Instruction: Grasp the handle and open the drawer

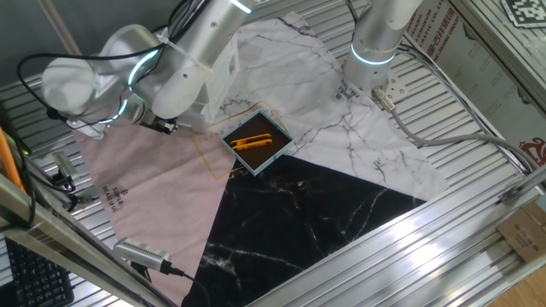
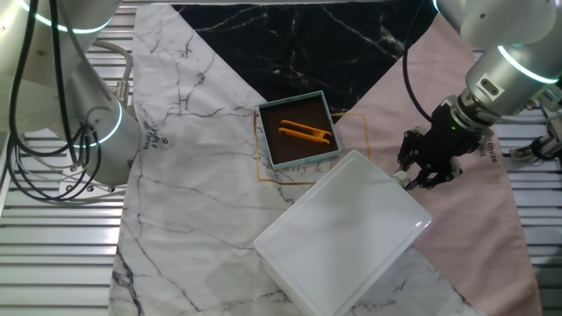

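Observation:
The white boxy cabinet stands on the cloth, and I see it mostly from above. Its drawer front faces the pink cloth on the right, and only the front's top edge shows. The drawer looks pushed in. The white knob handle is partly hidden behind the gripper. My gripper is right at that front edge, its black fingers pointing at the cabinet and standing apart. In the one fixed view the arm covers most of the cabinet, and only a dark bit of the gripper shows.
A shallow blue-edged tray with an orange tool lies just behind the cabinet; it also shows in the one fixed view. A second robot base stands at the back. Cables run along the metal slats.

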Controlling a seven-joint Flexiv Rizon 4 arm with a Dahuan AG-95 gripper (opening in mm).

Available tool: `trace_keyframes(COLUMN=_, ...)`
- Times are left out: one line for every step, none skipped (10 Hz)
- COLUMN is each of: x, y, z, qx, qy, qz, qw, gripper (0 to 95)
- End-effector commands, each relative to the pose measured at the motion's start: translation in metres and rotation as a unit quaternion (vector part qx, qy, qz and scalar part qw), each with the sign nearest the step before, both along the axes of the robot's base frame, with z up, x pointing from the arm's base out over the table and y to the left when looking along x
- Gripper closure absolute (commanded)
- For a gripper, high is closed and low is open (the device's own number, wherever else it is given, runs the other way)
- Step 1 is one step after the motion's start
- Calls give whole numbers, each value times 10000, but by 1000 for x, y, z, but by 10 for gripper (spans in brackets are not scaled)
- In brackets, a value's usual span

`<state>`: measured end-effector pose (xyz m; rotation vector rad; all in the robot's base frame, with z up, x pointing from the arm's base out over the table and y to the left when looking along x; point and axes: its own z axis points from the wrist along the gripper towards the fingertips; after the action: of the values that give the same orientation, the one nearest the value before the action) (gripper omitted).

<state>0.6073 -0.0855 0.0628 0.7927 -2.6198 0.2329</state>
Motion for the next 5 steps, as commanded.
trace_keyframes(x=0, y=0, z=0, qx=2, qy=13, qz=11, qw=10000, gripper=950)
trace_keyframes(x=0, y=1, z=0, qx=-24, qy=19, qz=20, qw=10000, gripper=950)
trace_keyframes(x=1, y=1, z=-1, qx=-47, qy=26, qz=17, qw=10000, gripper=950)
trace_keyframes(x=2, y=2, z=-1, qx=-49, qy=23, qz=22, qw=10000, gripper=950)
trace_keyframes(x=3, y=3, z=-1, qx=-61, qy=27, qz=30, qw=10000, gripper=950)
